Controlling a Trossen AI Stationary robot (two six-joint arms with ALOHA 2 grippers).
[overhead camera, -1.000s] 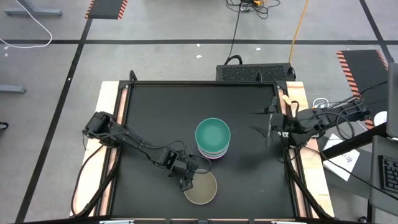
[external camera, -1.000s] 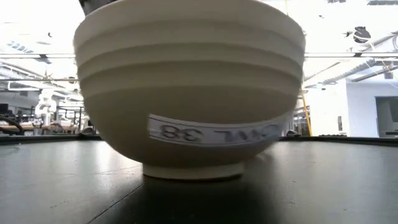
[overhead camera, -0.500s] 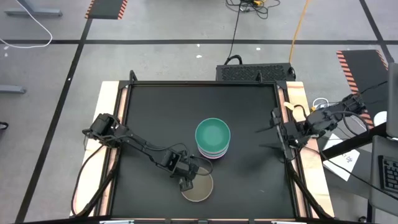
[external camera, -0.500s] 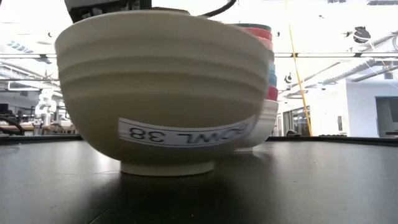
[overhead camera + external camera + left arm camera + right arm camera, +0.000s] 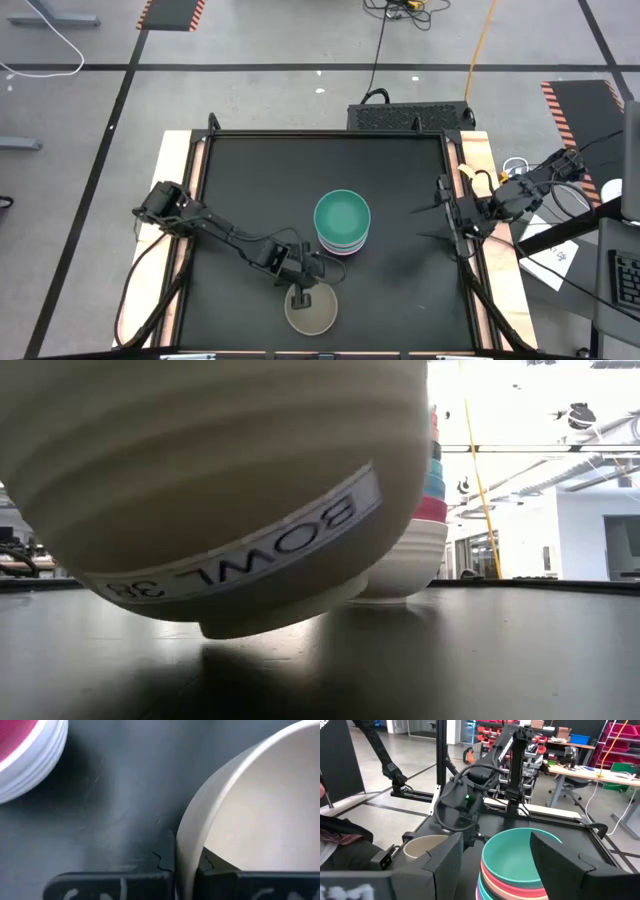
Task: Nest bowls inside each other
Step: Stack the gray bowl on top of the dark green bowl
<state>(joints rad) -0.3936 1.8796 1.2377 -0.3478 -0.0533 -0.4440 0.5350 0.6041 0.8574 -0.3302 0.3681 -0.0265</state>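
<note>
Olive-grey bowl (image 5: 312, 310) sits at the near edge of the black table (image 5: 250, 190), and the left gripper (image 5: 300, 296) is closed on its rim: in the left wrist view the bowl's thin wall (image 5: 187, 845) runs between the two dark fingers (image 5: 115, 885), one outside and one inside. In the low view the bowl (image 5: 215, 490) is tipped, its foot ring lifted on one side, so it seems to be just leaving the table.

What the coming move turns on is where the stack lies from that hand. The stack of nested bowls (image 5: 343, 223), with the teal bowl (image 5: 342, 215) on top, stands beyond the left gripper, farther in toward the table's middle and slightly toward the right arm's side; it is near but apart from the held bowl. The low view shows the stack (image 5: 415, 555) behind the tipped bowl. The left arm is plainly the nearer one and already has the bowl, so the carry is a short lift up and forward over the stack's open mouth, with the bowl levelled before release.

The right gripper (image 5: 440, 210) waits at its own edge of the table, well apart from the stack, its fingers (image 5: 445, 857) spread wide and holding nothing; from its wrist the teal bowl (image 5: 522, 857) lies straight ahead.
</note>
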